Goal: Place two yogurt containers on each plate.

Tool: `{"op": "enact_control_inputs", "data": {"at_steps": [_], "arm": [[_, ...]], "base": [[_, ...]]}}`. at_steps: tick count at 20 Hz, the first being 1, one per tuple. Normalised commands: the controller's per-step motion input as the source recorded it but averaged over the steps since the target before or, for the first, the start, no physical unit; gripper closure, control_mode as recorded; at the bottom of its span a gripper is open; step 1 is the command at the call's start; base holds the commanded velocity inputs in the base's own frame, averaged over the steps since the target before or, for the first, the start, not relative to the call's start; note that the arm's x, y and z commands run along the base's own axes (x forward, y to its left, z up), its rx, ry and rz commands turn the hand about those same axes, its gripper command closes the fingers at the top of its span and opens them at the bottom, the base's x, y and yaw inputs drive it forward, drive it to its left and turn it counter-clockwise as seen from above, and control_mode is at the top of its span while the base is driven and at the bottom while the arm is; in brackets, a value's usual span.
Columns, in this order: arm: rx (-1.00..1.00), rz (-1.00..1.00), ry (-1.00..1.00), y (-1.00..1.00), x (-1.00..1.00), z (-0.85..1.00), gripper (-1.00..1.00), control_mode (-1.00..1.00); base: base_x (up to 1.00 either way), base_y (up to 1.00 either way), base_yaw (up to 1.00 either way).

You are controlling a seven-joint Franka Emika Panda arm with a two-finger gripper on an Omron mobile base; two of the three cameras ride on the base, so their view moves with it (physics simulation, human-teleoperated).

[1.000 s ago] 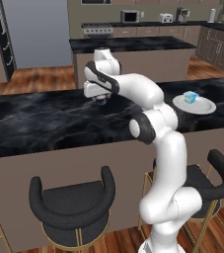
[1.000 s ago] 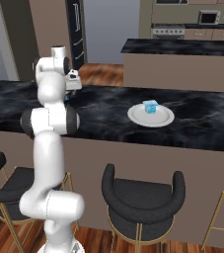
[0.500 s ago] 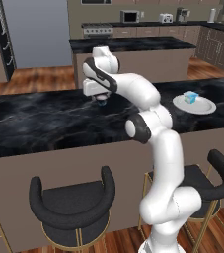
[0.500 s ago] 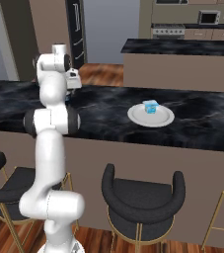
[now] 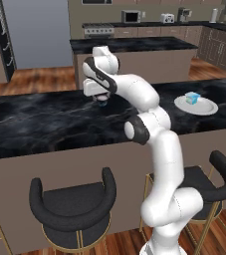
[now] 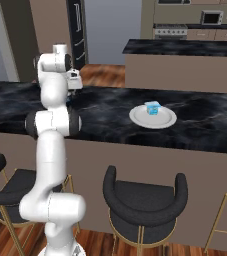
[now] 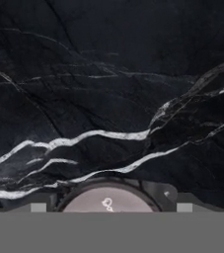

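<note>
A dark yogurt container (image 7: pixel 108 200) with a pale top stands on the black marble counter (image 7: pixel 108 74), directly under my gripper (image 7: pixel 111 208). The fingers (image 7: pixel 38 207) stand on either side of it with narrow gaps, so the gripper is open around the cup. From the left base view the gripper (image 5: pixel 102 96) points straight down over this cup (image 5: pixel 103 99). Far to the right, a light blue yogurt container (image 5: pixel 192 97) sits on a white plate (image 5: pixel 208 107). The right base view shows the same plate (image 6: pixel 139 116) and blue cup (image 6: pixel 153 108).
The long counter (image 5: pixel 45 124) runs left to right, with black bar stools (image 5: pixel 72 204) along its near side. A second counter (image 6: pixel 185 47) stands behind it, across a wooden floor.
The fingers have drawn in toward the dark cup from a wider spread. The arm has barely moved, and the plate and blue cup have stayed put.
</note>
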Motion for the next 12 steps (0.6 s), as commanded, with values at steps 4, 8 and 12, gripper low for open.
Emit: {"op": "enact_control_inputs", "data": {"at_steps": [4,8,12], "arm": [[0.0,-0.04,-0.02,-0.16,-0.51,0.0,1.0,-1.0],[0.05,-0.04,-0.31,-0.73,-1.0,0.0,1.0,-1.0],[0.0,-0.04,-0.15,-0.59,-1.0,0.07,1.0,-1.0]], "base": [[0.0,0.0,0.0],[0.0,0.0,0.0],[0.0,0.0,0.0]]}}
